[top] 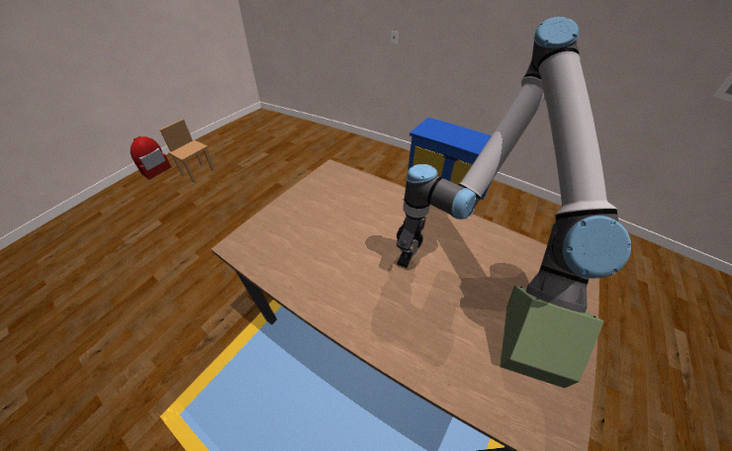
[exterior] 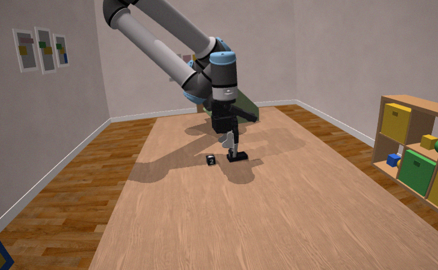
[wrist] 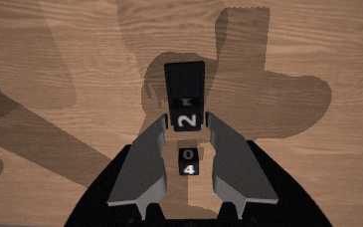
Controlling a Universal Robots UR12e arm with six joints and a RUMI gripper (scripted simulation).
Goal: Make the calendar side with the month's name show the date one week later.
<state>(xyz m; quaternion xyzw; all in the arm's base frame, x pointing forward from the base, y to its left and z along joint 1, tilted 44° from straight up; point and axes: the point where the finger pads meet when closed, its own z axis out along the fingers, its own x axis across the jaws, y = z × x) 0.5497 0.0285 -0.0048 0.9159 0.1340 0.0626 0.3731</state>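
Observation:
The black tray (wrist: 185, 80) (exterior: 242, 156) lies on the table. One black cube (wrist: 194, 125) (exterior: 229, 153) sits in one end of it. In the wrist view this cube shows a 2 turned sideways and a darker face with a digit too dim to read surely. The tray's other end holds no cube. A second black cube (wrist: 188, 161) (exterior: 211, 160) lies on the table beside the tray, showing 0 and 4 in the wrist view and 2 in the exterior view. My gripper (wrist: 186, 113) (exterior: 234, 151) is partly open, its fingertips on either side of the tray cube with gaps visible. The month's name is not visible.
The table (top: 302, 224) (exterior: 213, 218) carries a green block (top: 554, 338) under the arm's base. A blue cabinet (top: 450, 134) stands behind the table. A shelf with coloured bins (exterior: 405, 144) stands on the floor at the right in the exterior view.

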